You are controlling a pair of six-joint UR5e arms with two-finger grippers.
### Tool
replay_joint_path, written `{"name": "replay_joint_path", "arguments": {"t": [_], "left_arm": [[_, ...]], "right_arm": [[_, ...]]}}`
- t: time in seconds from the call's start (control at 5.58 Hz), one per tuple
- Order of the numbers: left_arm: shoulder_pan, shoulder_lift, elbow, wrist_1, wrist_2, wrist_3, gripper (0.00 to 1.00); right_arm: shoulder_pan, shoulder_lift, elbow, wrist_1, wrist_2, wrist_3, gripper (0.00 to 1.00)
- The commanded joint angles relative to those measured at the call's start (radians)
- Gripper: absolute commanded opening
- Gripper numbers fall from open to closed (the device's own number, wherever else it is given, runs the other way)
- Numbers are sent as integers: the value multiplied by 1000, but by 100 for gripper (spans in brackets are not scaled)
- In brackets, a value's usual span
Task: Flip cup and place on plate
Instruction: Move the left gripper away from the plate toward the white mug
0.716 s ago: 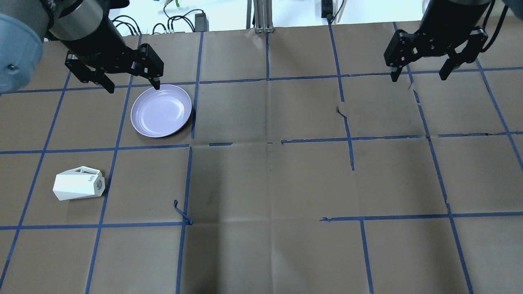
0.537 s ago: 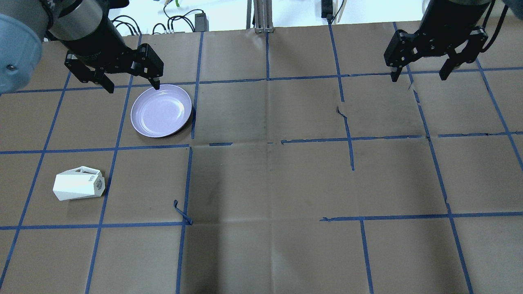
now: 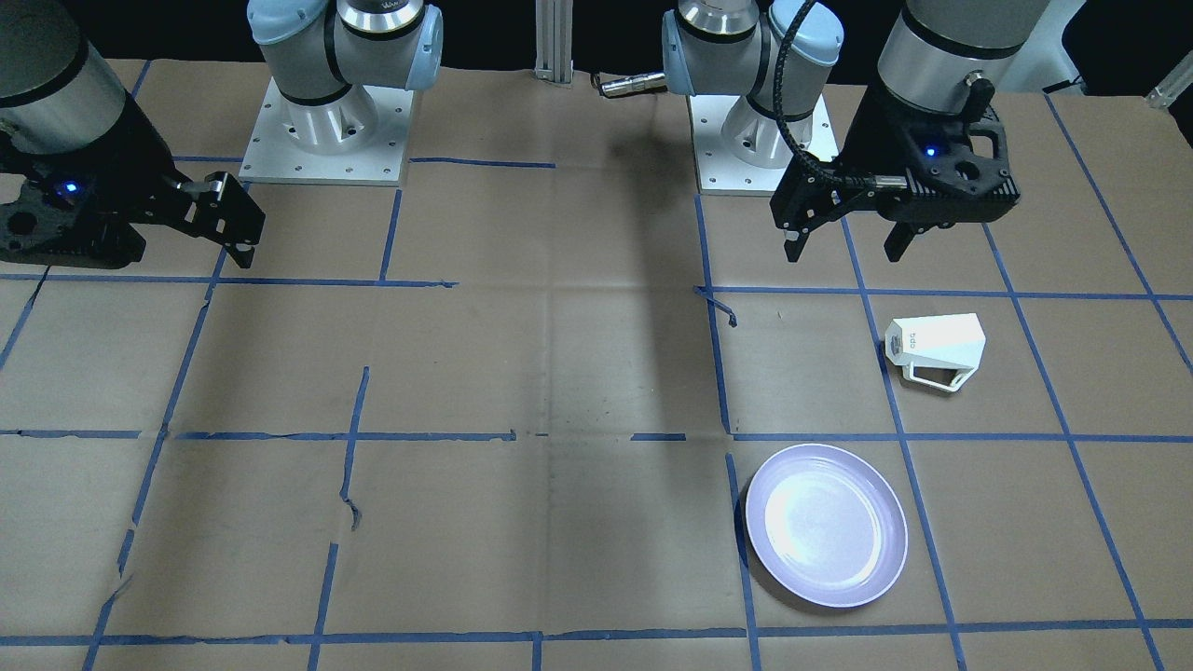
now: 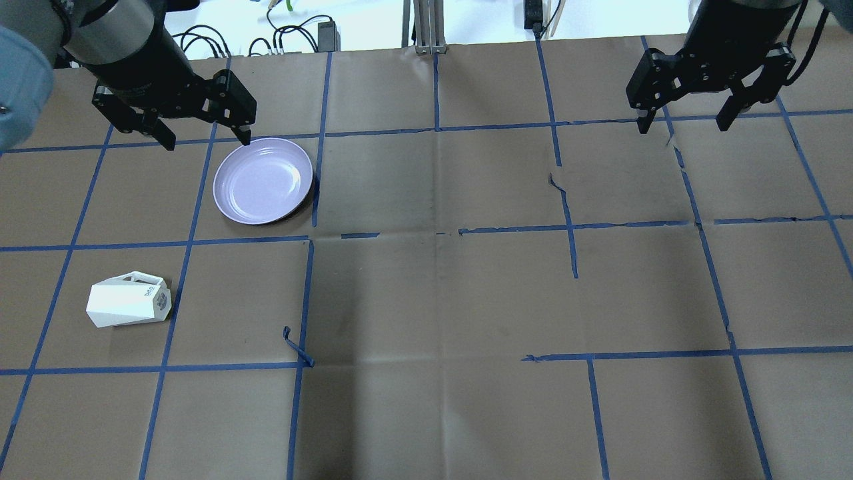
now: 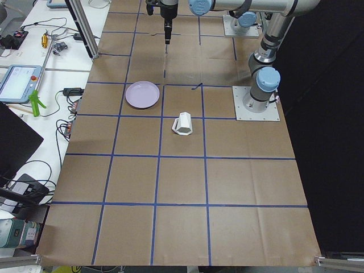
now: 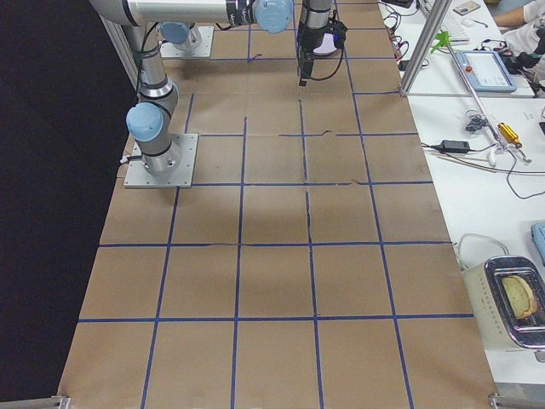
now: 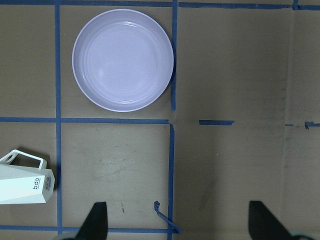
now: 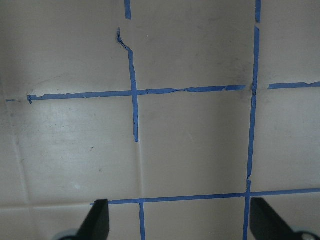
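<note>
- Step in hand: the approach. Nothing is gripped, and the cup is not yet flipped or on the plate.
- The cup lies on its side on my left half of the table, toward the left edge and nearer my own edge than the plate. Its mouth faces the left edge, its lettered base faces the table's middle, and its handle points toward the far edge.
- The plate sits bare, also on my left half, farther out toward the far edge and well apart from the cup.
- My left gripper hangs high above the table and looks straight down. Its 2 fingers are spread wide with nothing between them.
- My right gripper hangs high over the right half, also spread wide and empty. I judge it has no part in this.
- Next, as I judge it: bring my left hand back over the cup, come down, turn the wrist so the 2 fingers straddle the faceted body, then close.
</note>
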Motion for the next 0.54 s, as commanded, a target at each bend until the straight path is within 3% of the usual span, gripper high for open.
{"name": "replay_joint_path", "arguments": {"t": [0.0, 0.36], "left_arm": [[152, 55, -6, -82, 1, 216, 98], [387, 95, 8, -200, 1, 439, 98]], "right_arm": [[0, 0, 0, 0, 0, 0, 100], [0, 0, 0, 0, 0, 0, 100]]}}
